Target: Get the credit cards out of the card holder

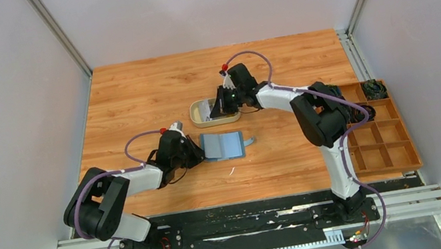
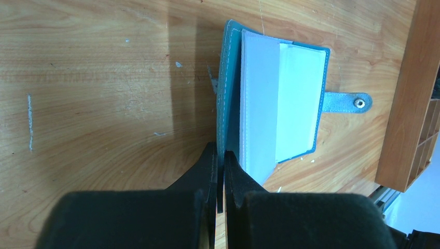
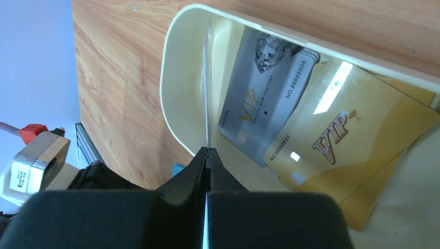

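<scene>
The teal-blue card holder (image 1: 222, 145) lies open on the table, pale blue inside (image 2: 275, 104), its tab (image 2: 347, 102) pointing right. My left gripper (image 2: 220, 166) is shut on the edge of its raised teal cover. My right gripper (image 3: 207, 153) is shut on a thin pale card (image 3: 207, 93), seen edge-on and held upright inside the tan oval tray (image 3: 171, 93). A grey VIP card (image 3: 264, 93) and a yellow VIP card (image 3: 347, 135) lie flat in the tray. I cannot tell whether a card sits in the holder's pockets.
The tan tray (image 1: 196, 118) stands just behind the card holder, mid-table. A brown compartmented wooden box (image 1: 378, 132) sits along the right edge and shows at the right of the left wrist view (image 2: 410, 104).
</scene>
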Robot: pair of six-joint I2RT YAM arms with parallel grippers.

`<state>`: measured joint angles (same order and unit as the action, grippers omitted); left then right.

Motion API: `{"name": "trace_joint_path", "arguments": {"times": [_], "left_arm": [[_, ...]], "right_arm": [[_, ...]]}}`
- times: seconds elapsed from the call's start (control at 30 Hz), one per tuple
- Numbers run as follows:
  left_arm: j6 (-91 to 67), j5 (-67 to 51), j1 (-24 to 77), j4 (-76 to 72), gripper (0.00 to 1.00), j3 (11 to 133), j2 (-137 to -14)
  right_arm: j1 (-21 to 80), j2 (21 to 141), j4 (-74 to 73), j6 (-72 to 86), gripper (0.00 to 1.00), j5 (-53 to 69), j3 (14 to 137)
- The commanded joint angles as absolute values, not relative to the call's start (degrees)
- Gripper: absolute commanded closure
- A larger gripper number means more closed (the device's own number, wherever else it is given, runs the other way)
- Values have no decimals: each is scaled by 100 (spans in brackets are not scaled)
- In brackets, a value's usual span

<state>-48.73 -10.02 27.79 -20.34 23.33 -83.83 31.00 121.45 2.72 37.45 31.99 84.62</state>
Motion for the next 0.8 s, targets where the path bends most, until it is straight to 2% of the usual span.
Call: {"name": "trace_joint_path", "arguments": {"times": [0.0,0.2,0.23,0.37,0.47,0.67,0.77], "left_arm": [[-4605,-534,2830,-636,100,1946,-8769],[-4601,-537,2830,-656,100,1934,-8771],[-4605,-532,2830,-652,100,1930,-8767],[-4605,-532,2830,-650,100,1908,-8743],[-4605,-534,2830,-657,100,1908,-8739],[-4601,-535,2830,-653,100,1916,-8753],[-4597,-529,2830,-656,100,1902,-8752]], "right_arm": [[3161,12024,211,3814,100,3235,8171],[3164,11967,292,3857,100,3248,7988],[3160,11963,290,3843,98,3257,7996],[3164,11875,63,3655,77,3139,8180],[3166,11768,-462,3302,66,2907,8532],[3164,11768,-1208,2924,55,2543,9234],[3164,11881,-1413,2883,53,2450,9413]]}}
